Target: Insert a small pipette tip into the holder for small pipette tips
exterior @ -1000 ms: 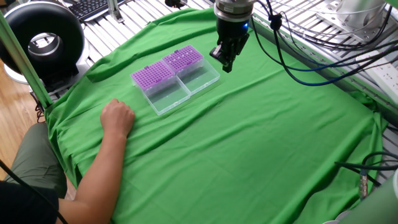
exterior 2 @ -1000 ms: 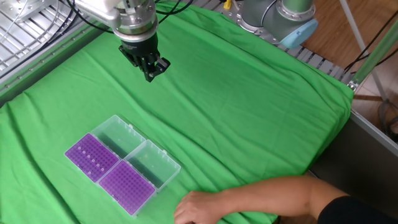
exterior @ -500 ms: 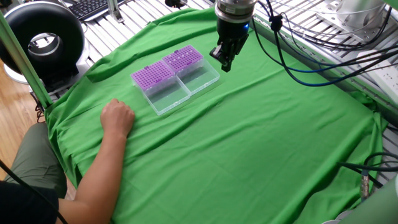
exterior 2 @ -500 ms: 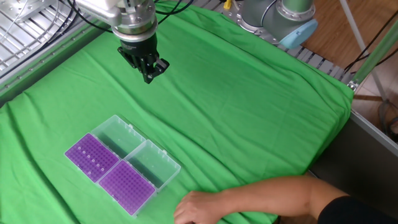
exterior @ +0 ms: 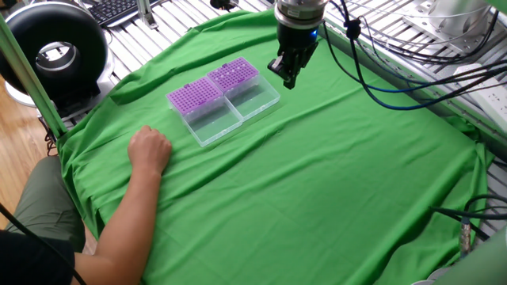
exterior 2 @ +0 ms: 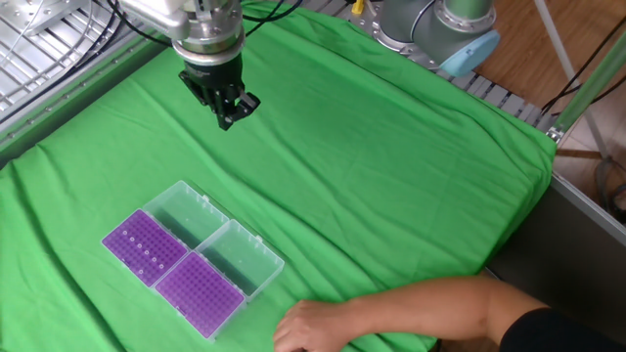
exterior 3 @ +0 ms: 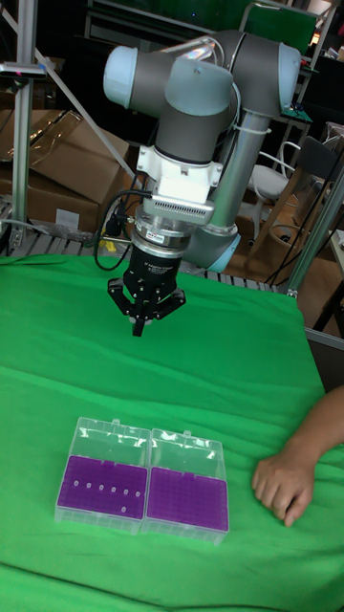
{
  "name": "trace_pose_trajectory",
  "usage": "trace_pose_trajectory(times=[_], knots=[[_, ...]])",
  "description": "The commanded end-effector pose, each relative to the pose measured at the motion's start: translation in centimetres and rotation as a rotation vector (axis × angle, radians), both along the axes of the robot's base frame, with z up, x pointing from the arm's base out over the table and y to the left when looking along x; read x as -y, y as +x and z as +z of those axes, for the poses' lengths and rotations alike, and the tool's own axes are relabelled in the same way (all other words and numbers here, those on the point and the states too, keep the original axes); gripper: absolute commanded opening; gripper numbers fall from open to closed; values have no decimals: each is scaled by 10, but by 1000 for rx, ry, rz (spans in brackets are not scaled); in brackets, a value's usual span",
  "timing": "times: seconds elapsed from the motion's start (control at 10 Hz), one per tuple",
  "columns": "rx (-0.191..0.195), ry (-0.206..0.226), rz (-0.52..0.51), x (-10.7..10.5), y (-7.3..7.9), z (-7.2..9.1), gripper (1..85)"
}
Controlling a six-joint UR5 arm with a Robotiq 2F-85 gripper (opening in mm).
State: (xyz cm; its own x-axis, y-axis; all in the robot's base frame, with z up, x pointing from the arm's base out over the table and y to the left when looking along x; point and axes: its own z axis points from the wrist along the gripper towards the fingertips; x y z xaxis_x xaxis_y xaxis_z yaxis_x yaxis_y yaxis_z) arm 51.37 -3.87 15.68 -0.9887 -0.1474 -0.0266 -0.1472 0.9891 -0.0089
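Green cloth (exterior: 333, 174) covers the table under the gripper (exterior 3: 139, 330), which hangs above it with fingers drawn narrow to a point; whether a pipette tip sits between them cannot be told. Two clear tip holders (exterior 2: 191, 262) with purple racks lie side by side beyond its fingertips, touching. A person's hand (exterior: 149, 148) rests farther off.

Green cloth (exterior: 317, 182), purple racks (exterior 2: 171, 264) in clear boxes (exterior 2: 210, 235), black hand (exterior 3: 140, 327).

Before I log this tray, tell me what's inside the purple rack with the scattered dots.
The left purple rack holds a few pale pipette tips; the rest looks vacant. Their count is unclear.
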Motion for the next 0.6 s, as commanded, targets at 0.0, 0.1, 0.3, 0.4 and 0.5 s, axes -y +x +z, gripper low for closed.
trace_pose_trajectory(times=[0.0,0.1,0.3,0.4,0.5], knots=[[-8,50,114,-11,13,-10,193],[-5,47,119,-14,25,-21,193],[3,21,137,-16,51,-31,183],[3,19,129,-20,57,-31,167],[-1,16,125,-22,54,-26,167]])
